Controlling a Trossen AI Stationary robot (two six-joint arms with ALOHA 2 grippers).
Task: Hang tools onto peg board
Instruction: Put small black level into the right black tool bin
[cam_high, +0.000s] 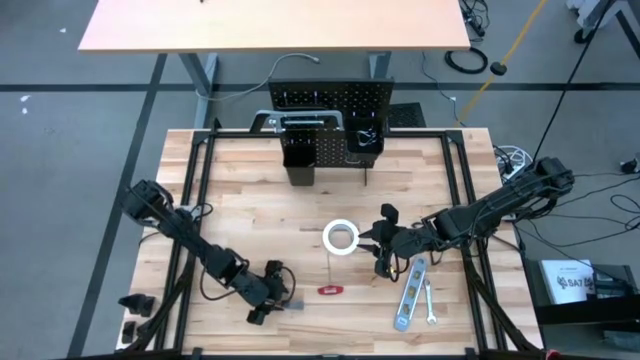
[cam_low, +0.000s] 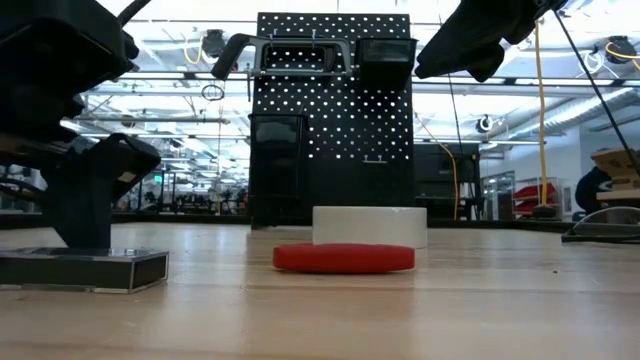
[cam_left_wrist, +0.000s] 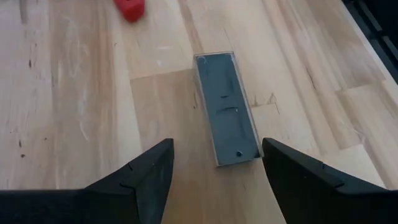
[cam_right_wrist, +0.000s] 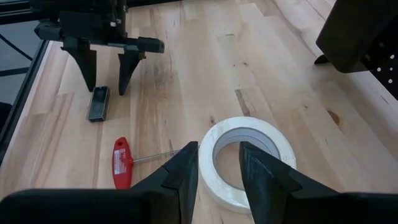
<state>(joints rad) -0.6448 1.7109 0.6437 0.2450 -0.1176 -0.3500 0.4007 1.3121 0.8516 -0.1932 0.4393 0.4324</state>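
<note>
Items as I see them from my station:

1. Peg board (cam_high: 330, 100): upright at the far edge of the table (cam_high: 250, 200). A grey hacksaw hangs across its upper part; two black bins (cam_high: 300, 155) are mounted on it.
2. White tape roll (cam_high: 340, 237): flat on the table, near the middle. My right claw (cam_right_wrist: 219, 167) hangs well above it, jaws narrow. The fingers do not touch the tape.
3. Red-handled tool (cam_high: 331, 290): flat on the table, between the two arms, its thin metal shaft pointing toward the tape roll.
4. Small dark rectangular block (cam_left_wrist: 226, 109) with a clear edge: flat on the table. My left claw (cam_left_wrist: 214, 168) stands directly over one end of it, jaws wide, fingers on either side and not touching.
5. Silver level (cam_high: 410, 293): flat on the table below the right arm.
6. Small wrench (cam_high: 429, 302): just beside the level, on its outer side.
</note>
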